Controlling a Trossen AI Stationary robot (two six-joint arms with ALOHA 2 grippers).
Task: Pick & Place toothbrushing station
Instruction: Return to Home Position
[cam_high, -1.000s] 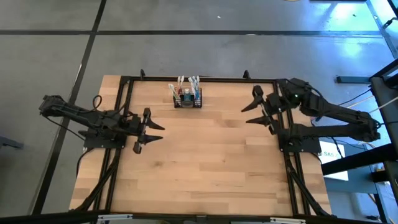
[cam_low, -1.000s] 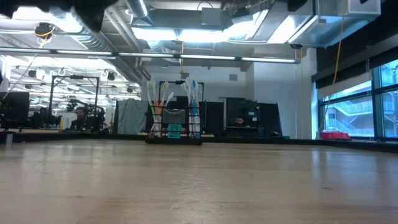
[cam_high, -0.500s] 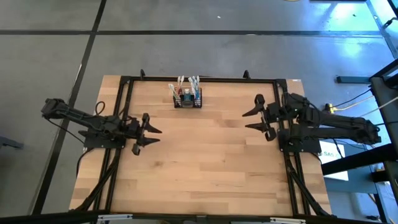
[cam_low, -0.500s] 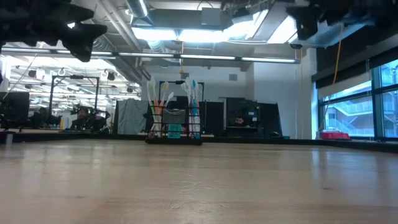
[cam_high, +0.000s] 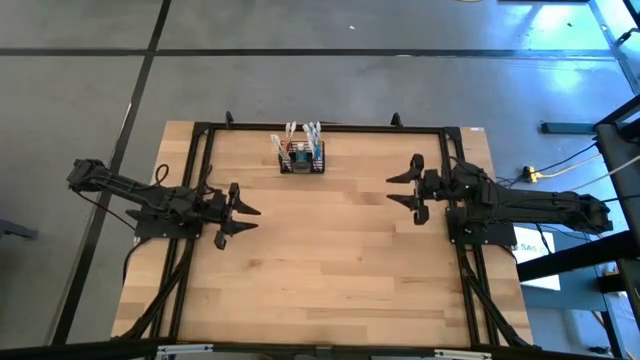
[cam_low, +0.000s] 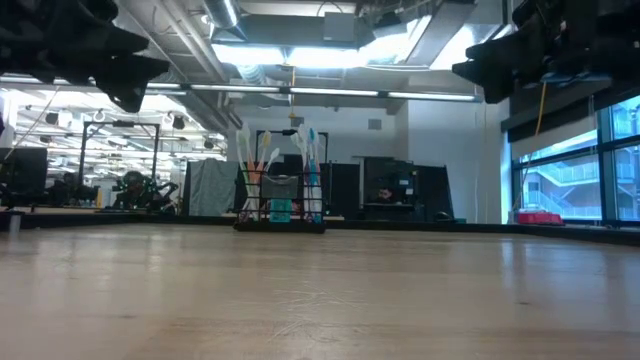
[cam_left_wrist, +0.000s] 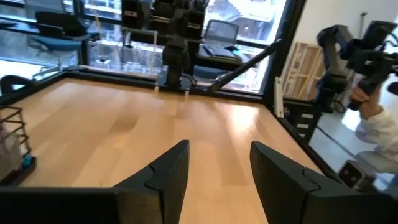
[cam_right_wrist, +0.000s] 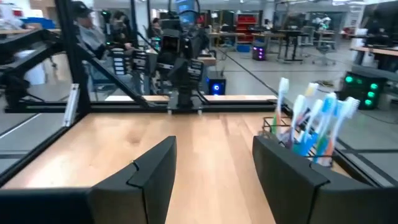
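Observation:
The toothbrushing station (cam_high: 302, 159) is a small black wire basket that stands on its base near the table's far edge, left of the middle. Several toothbrushes (cam_right_wrist: 311, 124) stick up out of it, and something teal (cam_low: 281, 211) sits inside. My left gripper (cam_high: 244, 220) hovers open by the table's left edge, pointing level toward the right. My right gripper (cam_high: 392, 188) hovers open by the right edge, pointing level toward the left. Both are well clear of the station (cam_low: 280, 205) and hold nothing. The left wrist view shows only the basket's edge (cam_left_wrist: 13, 140).
A black frame (cam_high: 330, 128) runs round the wooden table (cam_high: 330, 270). Bare wood lies between the two grippers and in front of the station. Beyond the table are desks, chairs and a person (cam_left_wrist: 376, 118) at the side.
Both grippers have sunk toward the table. The right one has come down farther and swung round to point straight left, dropping into the low view from above. The left one has sunk too and is still moving. The station has not moved.

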